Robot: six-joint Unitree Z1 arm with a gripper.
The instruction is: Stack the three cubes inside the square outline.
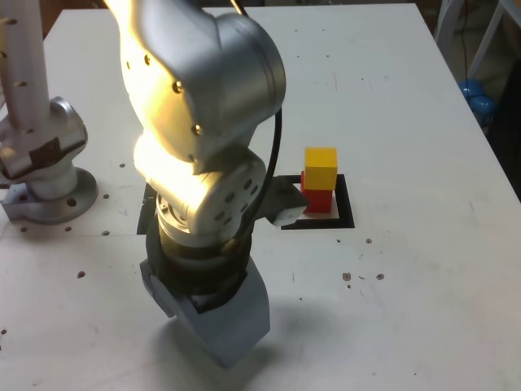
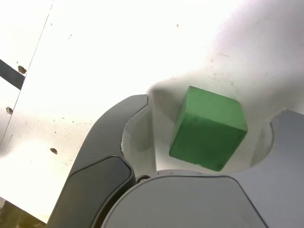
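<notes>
A green cube (image 2: 208, 128) lies on the white table between my gripper's (image 2: 213, 107) two grey jaws. The jaws stand open around it, with a gap showing on each side of the cube. In the exterior view my gripper (image 1: 216, 326) points down near the table's front, and the arm hides the green cube. To the exterior view's right, a yellow cube (image 1: 321, 167) sits on top of a red cube (image 1: 317, 200). That pair stands inside the square outline (image 1: 347, 210) of black tape.
A silver mount with a white column (image 1: 41, 163) stands at the exterior view's left. A straight black tape strip (image 2: 10, 74) lies on the table away from the gripper. Blue objects (image 1: 478, 96) sit beyond the table's right edge.
</notes>
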